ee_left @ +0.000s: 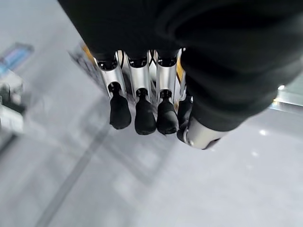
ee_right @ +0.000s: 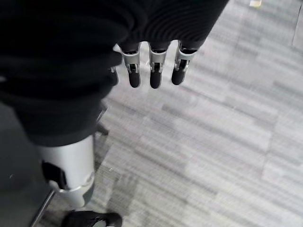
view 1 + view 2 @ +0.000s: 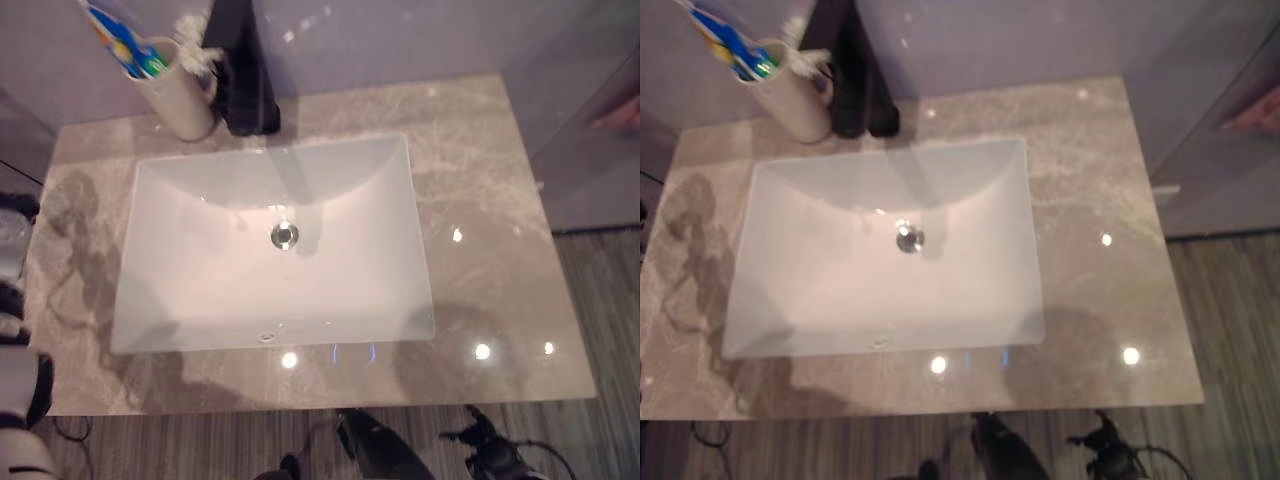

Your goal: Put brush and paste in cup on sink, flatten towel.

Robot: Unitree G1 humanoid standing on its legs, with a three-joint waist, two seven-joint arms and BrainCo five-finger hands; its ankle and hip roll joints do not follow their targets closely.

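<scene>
A cream cup [image 3: 182,98] stands upright on the marble counter [image 3: 480,230] at the back left corner, beside the black tap [image 3: 240,85]. A blue toothpaste tube [image 3: 120,42] and a toothbrush with a white head [image 3: 193,50] stick out of the cup. My left hand [image 1: 144,113] hangs over a grey surface with its fingers curled and nothing in them. Over the striped grey floor, my right hand [image 2: 155,71] hangs with straight fingers and holds nothing.
A white rectangular basin [image 3: 200,290] with a metal drain [image 3: 285,235] fills the middle of the counter. A grey wall runs behind it. A grey panel with something pinkish [image 3: 618,112] stands at the right. Striped floor [image 3: 600,300] lies right of the counter.
</scene>
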